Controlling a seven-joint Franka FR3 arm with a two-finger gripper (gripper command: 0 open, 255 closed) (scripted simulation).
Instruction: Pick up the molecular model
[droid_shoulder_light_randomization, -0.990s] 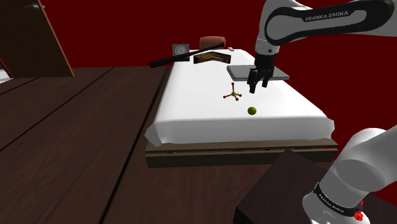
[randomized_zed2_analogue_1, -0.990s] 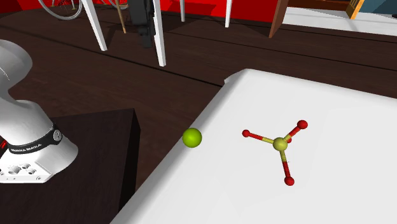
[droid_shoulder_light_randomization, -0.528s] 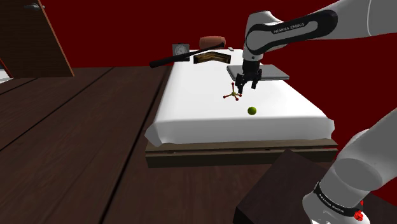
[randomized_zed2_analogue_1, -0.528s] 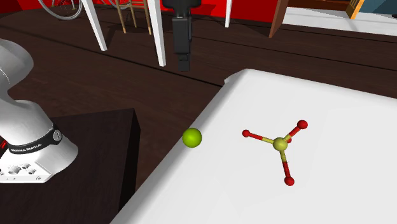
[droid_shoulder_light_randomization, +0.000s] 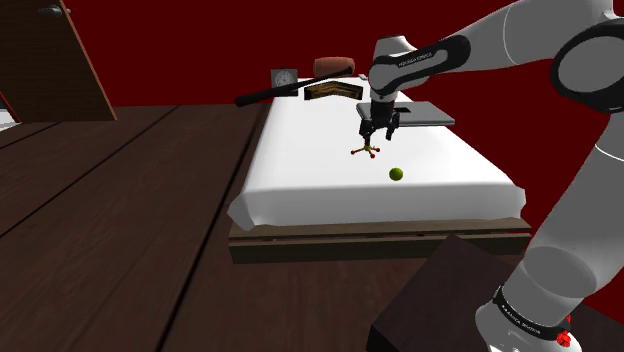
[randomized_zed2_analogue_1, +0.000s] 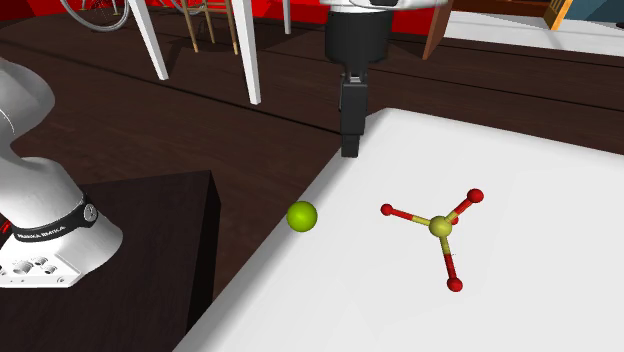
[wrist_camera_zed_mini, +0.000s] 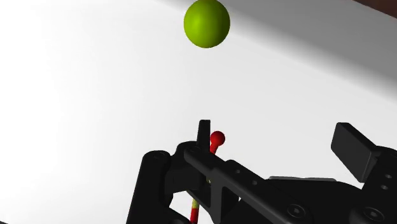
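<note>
Overhead, my black gripper (droid_shoulder_light_randomization: 378, 134), jaws apart, hangs above the red-and-yellow stick-and-ball molecular model (droid_shoulder_light_randomization: 366, 150); lime-green ball (droid_shoulder_light_randomization: 396, 174) near the white bed (droid_shoulder_light_randomization: 300, 170) edge.

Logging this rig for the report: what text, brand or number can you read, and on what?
"FRANKA EMIKA": white letters on the forearm, small, just readable.
White letters on the black band at the robot's base: too small to read for certain.
No other writing can be read.
</note>
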